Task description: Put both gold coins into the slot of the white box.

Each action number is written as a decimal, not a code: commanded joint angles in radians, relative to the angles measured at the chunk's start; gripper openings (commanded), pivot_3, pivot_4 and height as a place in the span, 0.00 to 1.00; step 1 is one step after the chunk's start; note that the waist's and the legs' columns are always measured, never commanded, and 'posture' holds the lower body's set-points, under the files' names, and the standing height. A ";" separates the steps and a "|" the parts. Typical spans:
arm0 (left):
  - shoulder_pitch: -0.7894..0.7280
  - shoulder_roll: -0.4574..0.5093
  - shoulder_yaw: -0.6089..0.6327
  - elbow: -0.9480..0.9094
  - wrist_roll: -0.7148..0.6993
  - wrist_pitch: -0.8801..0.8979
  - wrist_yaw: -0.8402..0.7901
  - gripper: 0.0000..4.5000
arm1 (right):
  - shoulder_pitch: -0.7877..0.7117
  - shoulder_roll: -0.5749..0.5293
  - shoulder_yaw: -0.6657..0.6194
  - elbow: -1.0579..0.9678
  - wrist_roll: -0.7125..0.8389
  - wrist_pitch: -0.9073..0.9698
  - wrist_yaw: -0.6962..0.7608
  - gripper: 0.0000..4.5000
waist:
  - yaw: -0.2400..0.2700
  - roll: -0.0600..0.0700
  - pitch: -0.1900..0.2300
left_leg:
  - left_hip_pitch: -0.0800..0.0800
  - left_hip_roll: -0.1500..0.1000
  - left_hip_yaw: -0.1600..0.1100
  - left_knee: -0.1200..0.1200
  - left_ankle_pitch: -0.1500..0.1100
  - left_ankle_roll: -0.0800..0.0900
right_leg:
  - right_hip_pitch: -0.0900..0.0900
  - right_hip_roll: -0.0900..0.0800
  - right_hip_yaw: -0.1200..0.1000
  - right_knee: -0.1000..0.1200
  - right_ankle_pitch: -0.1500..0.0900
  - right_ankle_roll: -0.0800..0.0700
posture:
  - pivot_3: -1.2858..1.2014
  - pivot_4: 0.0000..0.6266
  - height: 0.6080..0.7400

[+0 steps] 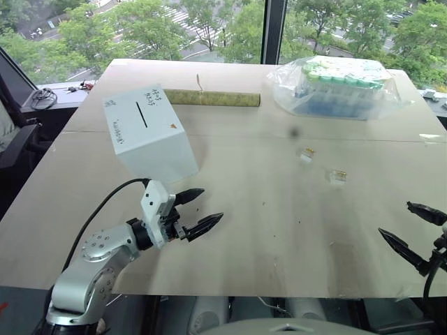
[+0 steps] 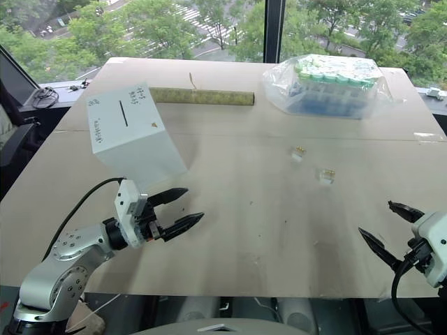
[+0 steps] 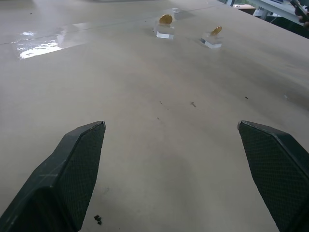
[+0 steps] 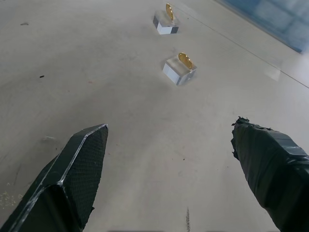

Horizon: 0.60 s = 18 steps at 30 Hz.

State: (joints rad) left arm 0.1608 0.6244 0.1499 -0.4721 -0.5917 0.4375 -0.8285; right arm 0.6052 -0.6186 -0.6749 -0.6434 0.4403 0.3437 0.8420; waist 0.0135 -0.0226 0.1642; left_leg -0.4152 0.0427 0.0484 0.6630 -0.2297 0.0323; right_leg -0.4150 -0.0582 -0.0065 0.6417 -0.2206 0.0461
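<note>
The white box stands at the table's left, tilted, with the black slot in its top face. Two gold coins stand upright on small clear blocks right of centre: one coin, the other coin. The wrist views show them too, as coin, coin, coin and coin. My left gripper hovers open just in front of the box, pointing right toward the coins. My right gripper is open near the table's front right edge, well short of the coins.
A clear bag of tubes lies at the back right. A long greenish roll lies behind the box. The table's front edge runs close below both grippers. Windows stand beyond the far edge.
</note>
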 commanded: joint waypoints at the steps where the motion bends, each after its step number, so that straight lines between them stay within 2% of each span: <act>1: -0.058 0.007 0.010 -0.040 -0.045 0.027 0.005 1.00 | -0.054 -0.059 -0.012 -0.050 -0.029 0.076 -0.074 0.98 | 0.000 0.000 0.000 | 0.000 0.000 0.000 0.000 0.000 0.000 | 0.000 0.000 0.000 0.000 0.000 0.000 | 0.52 0.24 1.00; 2: -0.104 0.008 0.010 -0.034 -0.064 0.038 0.004 1.00 | -0.100 -0.096 0.015 -0.085 -0.057 0.141 -0.127 0.98 | -0.001 0.001 0.000 | 0.000 0.000 0.000 0.000 0.000 0.000 | 0.000 0.000 0.000 0.000 0.000 0.000 | 0.52 0.24 1.00; 6: -0.250 0.011 0.011 0.001 -0.143 0.091 -0.029 1.00 | -0.293 -0.199 0.093 -0.088 0.058 0.334 -0.158 0.98 | -0.001 0.000 0.000 | 0.001 -0.001 0.000 0.002 0.000 -0.001 | 0.000 0.001 -0.002 0.000 0.002 -0.003 | 0.52 0.24 1.00; 9: -0.303 0.033 -0.014 0.007 -0.162 0.116 -0.070 1.00 | -0.405 -0.248 0.160 -0.038 0.047 0.387 -0.179 0.98 | 0.000 -0.001 -0.001 | 0.001 -0.002 -0.001 0.001 0.002 0.004 | 0.002 0.004 -0.002 0.000 0.002 -0.003 | 0.52 0.24 1.00; 13: -0.378 0.085 -0.058 0.019 -0.166 0.115 -0.191 1.00 | -0.586 -0.339 0.322 0.120 0.013 0.415 -0.135 0.98 | 0.000 -0.001 0.000 | -0.002 -0.004 0.001 0.001 0.001 0.006 | 0.000 0.005 0.000 -0.002 0.003 -0.005 | 0.52 0.24 1.00; 14: -0.390 0.094 -0.064 0.023 -0.166 0.112 -0.215 1.00 | -0.622 -0.352 0.356 0.153 0.006 0.414 -0.123 0.86 | -0.001 -0.001 0.000 | -0.002 -0.004 0.001 0.000 0.000 0.006 | 0.000 0.005 0.000 -0.003 0.003 -0.005 | 0.52 0.24 1.00; 16: -0.400 0.108 -0.071 0.026 -0.159 0.101 -0.249 1.00 | -0.673 -0.374 0.418 0.203 -0.024 0.393 -0.106 0.71 | 0.001 -0.001 0.000 | -0.002 -0.005 0.001 0.000 0.000 0.007 | 0.000 0.005 0.000 -0.003 0.003 -0.005 | 0.52 0.24 1.00; 17: -0.404 0.111 -0.071 0.027 -0.159 0.102 -0.256 1.00 | -0.698 -0.381 0.452 0.230 -0.044 0.378 -0.097 0.60 | 0.000 -0.001 0.000 | -0.003 -0.004 0.001 0.000 0.000 0.007 | 0.000 0.005 0.000 -0.004 0.003 -0.005 | 0.52 0.24 1.00; 18: -0.406 0.111 -0.070 0.028 -0.159 0.102 -0.258 1.00 | -0.724 -0.386 0.486 0.261 -0.057 0.371 -0.084 0.60 | 0.001 -0.001 0.000 | -0.003 -0.004 0.001 0.000 0.000 0.007 | 0.000 0.005 0.000 -0.004 0.003 -0.004 | 0.52 0.24 1.00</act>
State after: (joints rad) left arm -0.2328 0.7241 0.0694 -0.4372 -0.7406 0.5541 -1.0716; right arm -0.0901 -0.9839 -0.2120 -0.4063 0.4084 0.7377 0.7390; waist 0.0142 -0.0235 0.1646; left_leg -0.4179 0.0383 0.0495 0.6631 -0.2298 0.0390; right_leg -0.4149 -0.0531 -0.0067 0.6380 -0.2179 0.0418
